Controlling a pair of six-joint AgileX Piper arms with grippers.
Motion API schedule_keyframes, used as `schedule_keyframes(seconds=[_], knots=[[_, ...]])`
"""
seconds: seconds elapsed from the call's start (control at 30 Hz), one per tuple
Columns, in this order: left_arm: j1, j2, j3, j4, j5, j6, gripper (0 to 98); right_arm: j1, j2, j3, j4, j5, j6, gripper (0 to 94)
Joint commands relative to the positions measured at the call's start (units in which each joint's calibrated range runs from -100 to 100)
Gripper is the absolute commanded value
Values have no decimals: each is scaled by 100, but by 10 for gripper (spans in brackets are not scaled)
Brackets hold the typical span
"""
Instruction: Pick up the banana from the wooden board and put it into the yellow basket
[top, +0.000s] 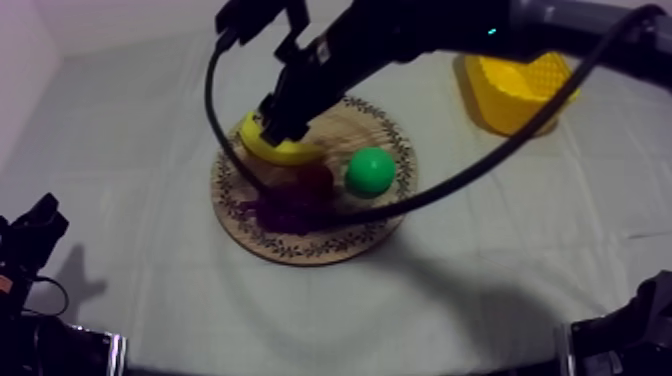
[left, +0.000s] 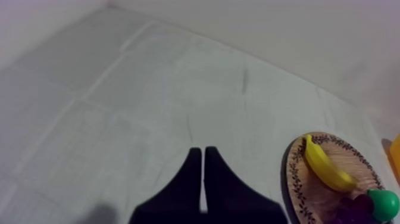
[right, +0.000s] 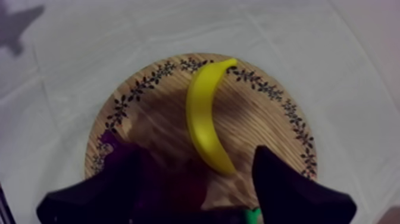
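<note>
The yellow banana (top: 278, 151) lies on the left part of the round wooden board (top: 300, 250), beside a small red fruit (top: 316, 178), purple grapes (top: 285, 210) and a green ball (top: 370, 172). My right arm reaches in from the upper right, and its gripper (top: 272, 120) hangs just over the banana. In the right wrist view the right gripper (right: 197, 152) is open, one finger on each side of the banana (right: 205, 116), above the board (right: 280, 98). My left gripper (left: 199, 150) is shut on nothing over bare cloth, low at the table's left (top: 30, 235).
The yellow basket (top: 515, 90) stands on the cloth at the back right, apart from the board. The left wrist view takes in the board (left: 291, 173) with the banana (left: 324, 164) and the green ball (left: 384, 202) off to its side.
</note>
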Motion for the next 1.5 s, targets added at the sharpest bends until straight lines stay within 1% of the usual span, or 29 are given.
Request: schedule_keyframes(seconds=[0.0,0.13,0.5,0.87,1.13,1.23,1.47], knots=[[2,-5,-1,3,-1,0,1,-37,393,-112,122,-21,-118,507],[2,-5,-1,3,-1,2,1,-80,909,-438,243,-55,-239,510],[2,-5,-1,3,-1,-1,1,-83,2132,-1749,469,317,-342,481],[2,-5,-1,3,-1,2,1,-49,2698,-2080,691,283,-418,432],[2,-5,-1,3,-1,1,1,-13,2855,-2096,761,128,-396,291],[2,-5,-1,3,-1,2,1,-7,2894,-2141,811,131,-437,254],[2,-5,-1,3,-1,0,1,30,2663,-2145,745,219,-321,200]])
